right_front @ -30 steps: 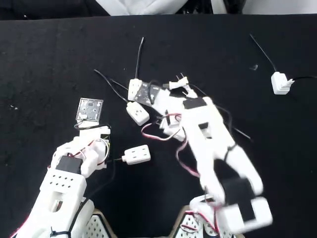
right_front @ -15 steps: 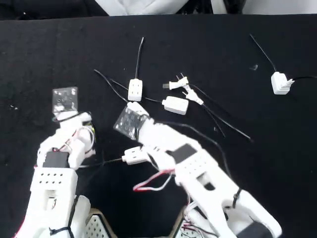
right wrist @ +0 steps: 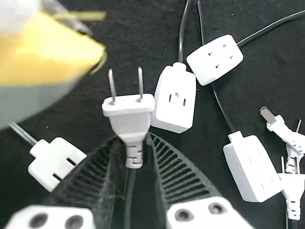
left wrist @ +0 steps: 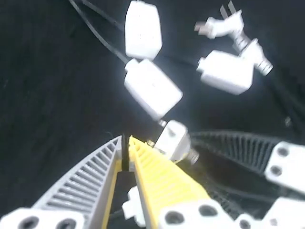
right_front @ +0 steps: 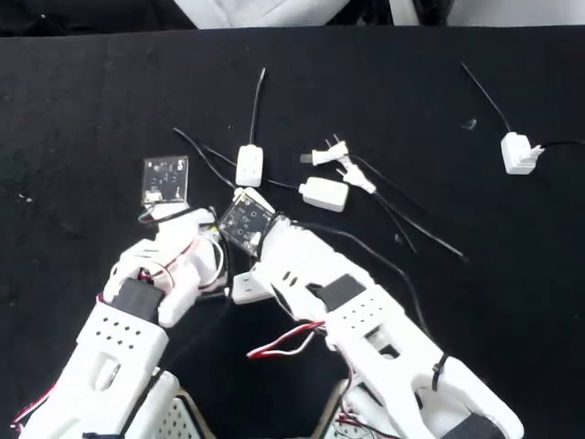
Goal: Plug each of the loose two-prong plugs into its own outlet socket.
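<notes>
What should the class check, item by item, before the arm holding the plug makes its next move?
1. Plug clamped in right gripper: ok.
2. Prongs free and pointing away from that gripper: ok.
3. Prongs aimed at a socket: not ok. The nearest socket lies beside the plug, not ahead of it.
4. Path ahead clear: not ok. The left gripper sits close to the prongs.
5. Left gripper steadying a socket: not ok. Its fingers are together, with no socket between them.
</notes>
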You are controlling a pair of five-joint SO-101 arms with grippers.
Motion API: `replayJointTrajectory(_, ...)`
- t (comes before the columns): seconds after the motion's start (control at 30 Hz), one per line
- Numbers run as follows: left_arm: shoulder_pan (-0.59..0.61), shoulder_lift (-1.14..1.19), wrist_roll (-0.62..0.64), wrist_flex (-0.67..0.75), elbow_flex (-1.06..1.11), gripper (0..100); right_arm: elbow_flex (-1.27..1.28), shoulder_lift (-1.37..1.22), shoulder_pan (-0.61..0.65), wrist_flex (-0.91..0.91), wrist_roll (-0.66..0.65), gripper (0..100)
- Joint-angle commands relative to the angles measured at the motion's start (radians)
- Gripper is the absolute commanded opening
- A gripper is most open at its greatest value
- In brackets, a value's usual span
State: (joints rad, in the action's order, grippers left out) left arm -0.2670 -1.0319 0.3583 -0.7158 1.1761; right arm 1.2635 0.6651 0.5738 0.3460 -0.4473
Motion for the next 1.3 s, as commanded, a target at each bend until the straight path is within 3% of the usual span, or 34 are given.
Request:
replayJointTrajectory(0.0, -0.013, -0.018, 0.075, 0.084, -0.005, 3, -0.002, 0.039, 0.008, -0.025, 0.006, 1.1)
replayJointTrajectory(0.5, -0.024, -0.018, 0.094, 0.107, -0.008, 3, -0.008, 0.038, -0.009, -0.025, 0.000, 1.1)
replayJointTrajectory(0.7, -0.025, -0.018, -0.035, 0.104, -0.015, 3, -0.008, 0.036, -0.009, -0.025, 0.000, 1.1)
replayJointTrajectory(0.97, -0.019, -0.018, -0.031, 0.104, -0.008, 3, -0.002, 0.039, -0.011, -0.021, 0.009, 1.1)
replayJointTrajectory(1.17, -0.022, -0.018, 0.183, 0.107, -0.008, 4, -0.007, 0.041, -0.014, -0.026, 0.107, 1.1)
replayJointTrajectory(1.27, -0.018, -0.018, 0.226, 0.114, -0.019, 6, -0.008, 0.041, -0.032, -0.044, 0.112, 1.1)
